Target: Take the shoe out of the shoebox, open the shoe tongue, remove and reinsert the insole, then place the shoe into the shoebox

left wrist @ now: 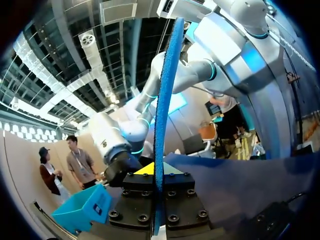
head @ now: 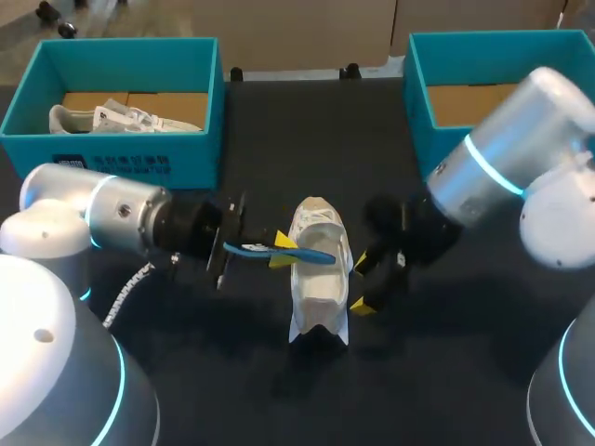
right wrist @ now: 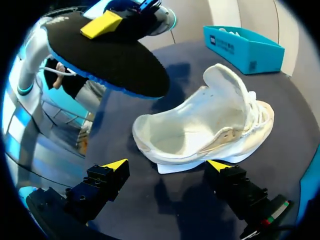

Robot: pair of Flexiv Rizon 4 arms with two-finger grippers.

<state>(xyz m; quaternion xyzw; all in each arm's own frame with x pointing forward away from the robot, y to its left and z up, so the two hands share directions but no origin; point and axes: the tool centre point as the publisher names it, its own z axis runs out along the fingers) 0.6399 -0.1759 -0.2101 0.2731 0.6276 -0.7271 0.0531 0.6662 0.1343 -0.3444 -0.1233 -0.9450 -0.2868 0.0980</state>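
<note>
Left gripper (left wrist: 159,175) clamped on blue insole (head: 279,252), held on edge just above white sneaker (head: 319,269), prob. lining up for reinsertion. Sneaker on table (head: 279,139) mid, tongue lifted, apart from teal shoebox (head: 416,93). Right gripper (right wrist: 167,165) wide open beside sneaker's flank, likely ready to steady it.

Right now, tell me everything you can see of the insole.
The insole is a thin, flat, foot-shaped pad, dark on its broad face with a bright blue rim, foam-like by its look. The left gripper pinches it around the middle between its yellow tips, holding it in the air over the open white shoe, seemingly not touching it.
</note>
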